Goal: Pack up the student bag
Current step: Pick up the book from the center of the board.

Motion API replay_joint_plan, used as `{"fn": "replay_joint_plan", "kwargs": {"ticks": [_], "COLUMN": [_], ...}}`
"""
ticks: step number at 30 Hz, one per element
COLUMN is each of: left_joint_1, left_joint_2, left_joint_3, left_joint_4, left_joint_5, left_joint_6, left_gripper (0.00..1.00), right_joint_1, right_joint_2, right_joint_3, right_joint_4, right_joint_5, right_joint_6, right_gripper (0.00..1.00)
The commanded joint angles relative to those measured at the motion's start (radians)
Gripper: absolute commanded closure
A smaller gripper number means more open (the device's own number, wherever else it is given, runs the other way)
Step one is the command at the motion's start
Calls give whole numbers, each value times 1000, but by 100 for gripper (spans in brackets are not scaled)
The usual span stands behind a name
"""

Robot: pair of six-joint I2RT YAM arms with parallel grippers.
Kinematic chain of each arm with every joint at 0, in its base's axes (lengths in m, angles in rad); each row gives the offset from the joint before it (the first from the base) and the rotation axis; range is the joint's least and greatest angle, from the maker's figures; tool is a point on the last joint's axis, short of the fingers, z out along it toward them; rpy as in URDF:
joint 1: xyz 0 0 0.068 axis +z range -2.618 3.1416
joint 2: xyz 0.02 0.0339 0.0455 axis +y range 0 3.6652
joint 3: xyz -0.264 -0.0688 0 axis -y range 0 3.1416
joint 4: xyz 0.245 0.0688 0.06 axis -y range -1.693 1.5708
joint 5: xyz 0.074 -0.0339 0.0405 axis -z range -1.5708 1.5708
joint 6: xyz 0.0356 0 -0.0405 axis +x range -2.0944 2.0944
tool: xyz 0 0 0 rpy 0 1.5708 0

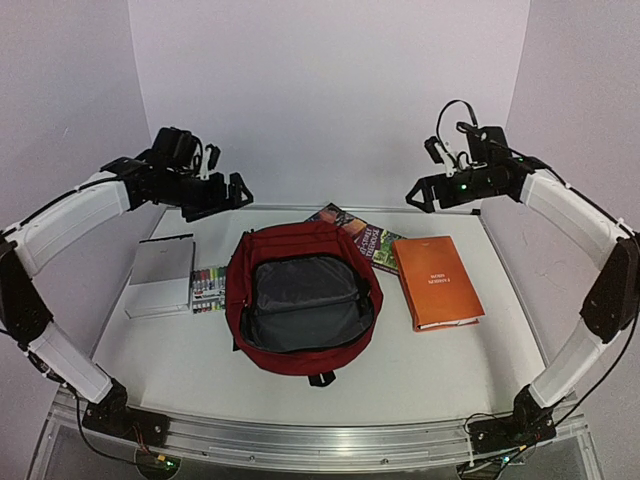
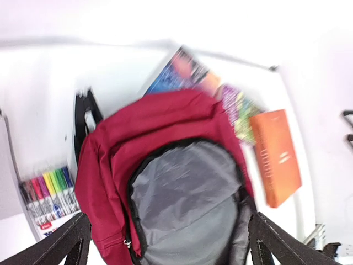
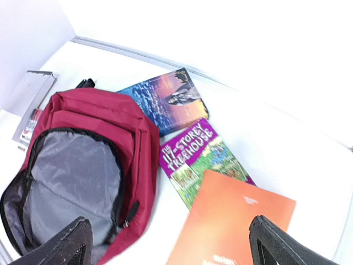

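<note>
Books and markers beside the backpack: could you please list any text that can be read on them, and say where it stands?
"THE 117-STOREY TREEHOUSE": on the cover of the purple and green paperback book.
Orange hardcover book: cover lettering too small to read.
Blue illustrated book: no legible title.
Pack of coloured markers: labels too blurred to read.

Matt dark red woven cloth on the student bag (image 1: 290,243), with a smooth grey lining (image 1: 300,305) of faint sheen inside. Glossy printed paper covers on the blue book (image 3: 165,102) and the purple book (image 3: 201,157). Matt card on the orange book (image 1: 437,282). Shiny plastic barrels in the marker set (image 1: 208,288). Smooth silvery finish on the flat case (image 1: 162,272); material not to be told. Smooth, matt white worktop (image 1: 180,360); brushed metal rail (image 1: 320,438) along its near edge.
</note>
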Motion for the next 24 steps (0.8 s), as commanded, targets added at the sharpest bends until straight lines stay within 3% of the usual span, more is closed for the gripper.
{"fn": "replay_joint_plan", "kwargs": {"ticks": [1,4,8,13,24], "left_joint_1": [2,-25,-148,-181,-253], "left_joint_2": [-105,-27,82,186,410], "left_joint_3": [-88,-50,13,35,187], "left_joint_4": [147,122,123,206,218], "left_joint_5": [122,236,202,254,327], "left_joint_6": [9,-28,-11,-71,-70], "left_gripper": [0,0,0,0,0], "right_joint_1": [-79,-173,-305,-462,-492], "right_joint_2": [-38,-49,72,256,532], "right_joint_3": [-77,-133,-130,-80,-3], "right_joint_4": [-149,-208,-342,-444,-469], "right_joint_5": [0,-53,-163,-247,-405], "right_joint_6": [-91,-132,-224,-354,-408], "right_gripper": [2,2,2,2,2]}}
